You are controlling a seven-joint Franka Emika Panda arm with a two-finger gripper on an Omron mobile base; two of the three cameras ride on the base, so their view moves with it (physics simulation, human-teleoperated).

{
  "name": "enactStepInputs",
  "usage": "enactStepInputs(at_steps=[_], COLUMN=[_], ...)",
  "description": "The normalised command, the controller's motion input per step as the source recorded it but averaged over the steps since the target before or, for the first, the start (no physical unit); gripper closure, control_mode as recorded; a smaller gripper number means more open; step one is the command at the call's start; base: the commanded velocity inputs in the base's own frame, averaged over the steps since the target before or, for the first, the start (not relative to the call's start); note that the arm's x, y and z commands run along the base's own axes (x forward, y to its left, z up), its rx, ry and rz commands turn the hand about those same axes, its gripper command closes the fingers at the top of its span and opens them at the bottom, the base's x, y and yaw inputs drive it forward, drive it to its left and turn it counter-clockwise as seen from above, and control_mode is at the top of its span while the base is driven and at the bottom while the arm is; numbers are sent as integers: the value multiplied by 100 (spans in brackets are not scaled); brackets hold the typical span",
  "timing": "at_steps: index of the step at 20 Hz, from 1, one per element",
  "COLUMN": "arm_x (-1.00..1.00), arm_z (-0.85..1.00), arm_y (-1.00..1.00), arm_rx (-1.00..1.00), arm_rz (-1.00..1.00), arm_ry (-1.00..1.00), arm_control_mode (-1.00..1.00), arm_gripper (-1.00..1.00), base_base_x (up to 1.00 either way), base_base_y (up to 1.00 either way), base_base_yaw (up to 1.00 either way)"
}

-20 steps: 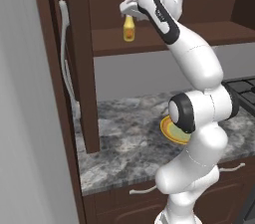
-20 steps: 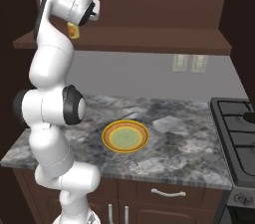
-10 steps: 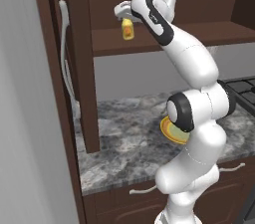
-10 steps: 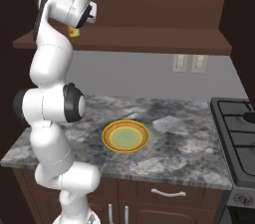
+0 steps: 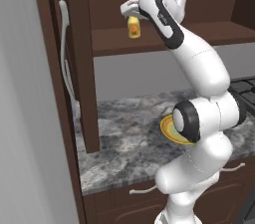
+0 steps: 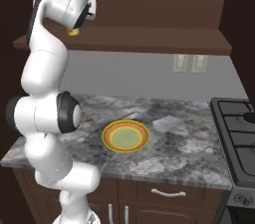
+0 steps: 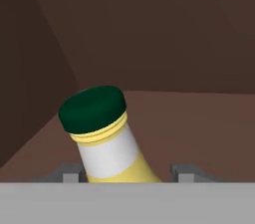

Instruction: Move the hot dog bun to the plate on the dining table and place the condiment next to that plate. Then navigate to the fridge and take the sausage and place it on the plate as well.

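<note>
Reaching up to the shelf, the tool has its two fingertips on either side of one condiment bottle, pinching it high on its yellow body. In the hand view the bottle sits between the tips and leans to one side, with a dark green cap, a yellow ring under it and a white label band. No writing can be read on this label.

In the left base view the bottle hangs just under the tool, close above the shelf board; whether it touches the board, I cannot tell. In the right base view only a small yellow part of it shows beside the hand.

Room around the tool is narrow. A dark cabinet wall stands close on one side of the tool, the back of the shelf is just ahead of it, and the upper cabinet is above. The open way is toward the arm and downward, where the front edge of the shelf ends.

Far below the tool lies the grey stone desk with one round plate, yellow with orange rim and green centre, well apart from the desk edges. One stove is at the far end of the desk. Two wall outlets are under the shelf.
</note>
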Motion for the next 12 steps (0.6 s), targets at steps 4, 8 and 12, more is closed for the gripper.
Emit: enactStepInputs(at_steps=[4,8,12], arm_x=[-100,-100,-100], arm_z=[3,0,10], arm_y=[-47,-58,-58], arm_rx=[0,0,0], arm_rz=[0,0,0], arm_ry=[-23,-20,-19], arm_control_mode=[-100,-100,-100], arm_gripper=[100,100,100], base_base_x=[0,0,0], base_base_y=[0,0,0], base_base_yaw=[0,0,0])
